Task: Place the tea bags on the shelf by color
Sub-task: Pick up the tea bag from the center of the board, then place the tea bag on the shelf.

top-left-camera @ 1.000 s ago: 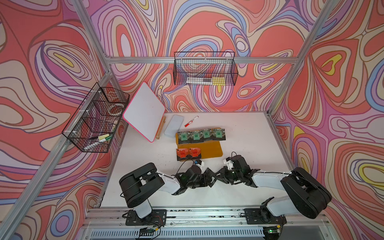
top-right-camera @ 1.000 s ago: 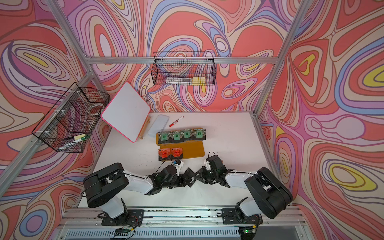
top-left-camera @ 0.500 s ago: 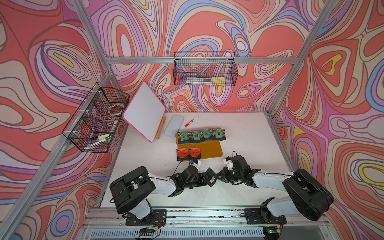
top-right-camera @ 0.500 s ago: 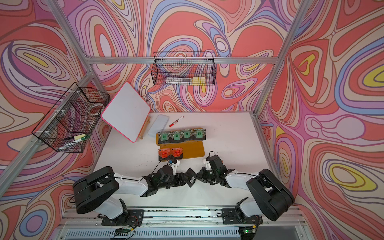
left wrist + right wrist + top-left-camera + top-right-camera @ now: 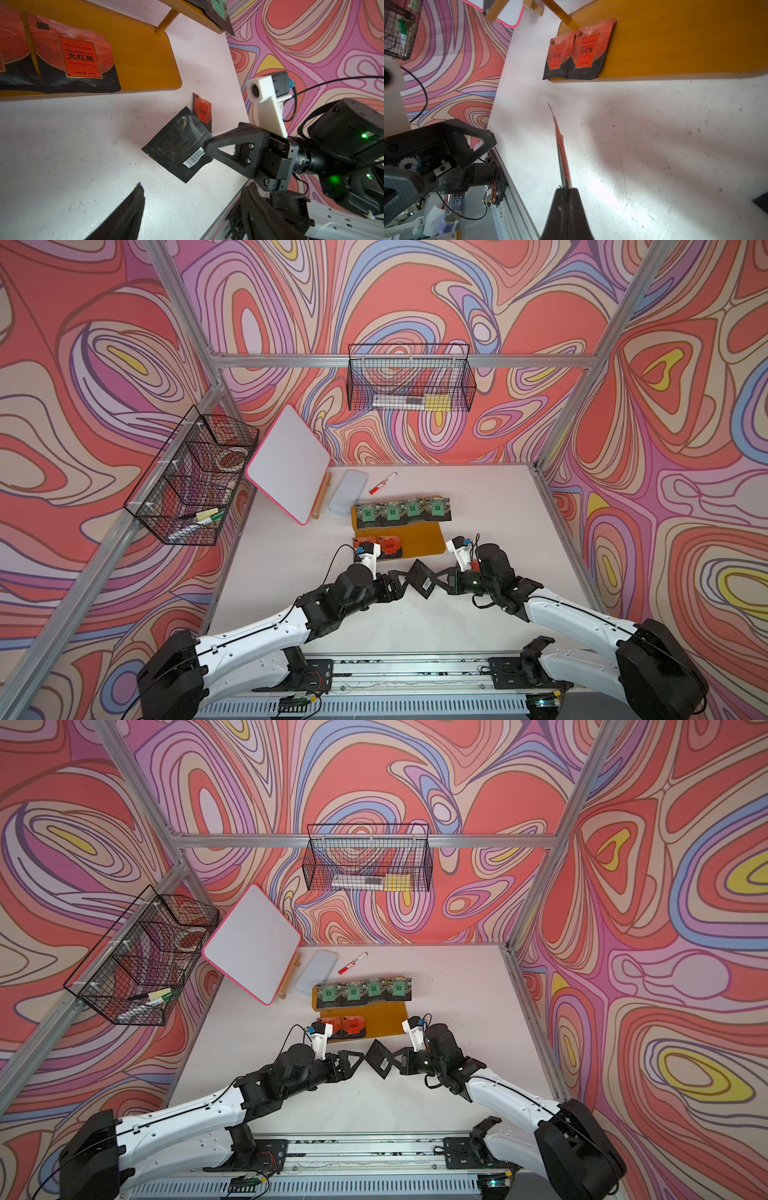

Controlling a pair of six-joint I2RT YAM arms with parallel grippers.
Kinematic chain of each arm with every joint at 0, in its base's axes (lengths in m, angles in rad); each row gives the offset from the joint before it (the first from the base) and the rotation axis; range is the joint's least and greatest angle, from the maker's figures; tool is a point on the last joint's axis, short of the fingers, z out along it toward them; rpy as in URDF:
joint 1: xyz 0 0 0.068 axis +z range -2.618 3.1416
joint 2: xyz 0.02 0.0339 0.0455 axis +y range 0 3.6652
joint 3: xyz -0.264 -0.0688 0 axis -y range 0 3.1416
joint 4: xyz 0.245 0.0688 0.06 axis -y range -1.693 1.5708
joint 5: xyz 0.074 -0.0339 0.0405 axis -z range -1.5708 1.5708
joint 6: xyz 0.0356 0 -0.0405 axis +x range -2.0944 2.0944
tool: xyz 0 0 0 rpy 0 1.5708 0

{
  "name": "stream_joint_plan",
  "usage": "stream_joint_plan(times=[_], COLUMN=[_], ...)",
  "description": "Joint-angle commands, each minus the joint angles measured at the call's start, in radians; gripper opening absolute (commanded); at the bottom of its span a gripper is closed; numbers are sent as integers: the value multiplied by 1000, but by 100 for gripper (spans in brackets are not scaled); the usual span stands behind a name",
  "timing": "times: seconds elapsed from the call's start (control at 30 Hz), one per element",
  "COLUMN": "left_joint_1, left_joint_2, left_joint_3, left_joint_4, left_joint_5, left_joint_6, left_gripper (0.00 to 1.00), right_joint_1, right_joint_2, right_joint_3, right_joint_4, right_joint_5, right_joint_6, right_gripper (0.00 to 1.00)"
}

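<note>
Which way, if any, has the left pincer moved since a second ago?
Yes: left pincer drew up and a little leftward, off the black-backed tea bag.

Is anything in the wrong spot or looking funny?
Yes. One orange-red tea sachet lies on the white table instead of on the mustard-yellow shelf. The right pincer pinches another sachet by its corner, black back showing.

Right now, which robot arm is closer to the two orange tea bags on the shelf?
Left. The left pincer sits just in front of the two orange tea bags; the right pincer, pinching a black-backed sachet, is farther off to their side.
</note>
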Motion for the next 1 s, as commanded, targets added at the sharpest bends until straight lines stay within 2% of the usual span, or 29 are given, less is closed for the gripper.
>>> stream_joint_plan(times=[0.0, 0.17, 0.27, 0.43, 0.57, 0.83, 0.97], left_joint_1=[4, 14, 42, 112, 132, 136, 136], left_joint_2=[-15, -91, -161, -236, -225, -114, -86], left_joint_3=[28, 28, 15, -50, -64, -20, -8], left_joint_4=[-74, -67, -65, 10, 38, 84, 83], left_joint_5=[68, 149, 192, 323, 387, 482, 482], left_joint_6=[138, 344, 411, 430, 442, 466, 472], left_gripper=[82, 84, 84, 82, 77, 54, 29], right_joint_1=[2, 8, 9, 9, 9, 13, 15], right_joint_2=[-33, -62, -88, -128, -131, -109, -112], right_joint_3=[9, 7, -6, -32, -46, -33, -22], right_joint_4=[34, 82, 112, 169, 233, 255, 232], right_joint_5=[-41, -149, -217, -313, -382, -434, -436], right_joint_6=[-126, -215, -253, -275, -247, -224, -233], right_gripper=[0, 0, 0, 0, 0, 0, 0])
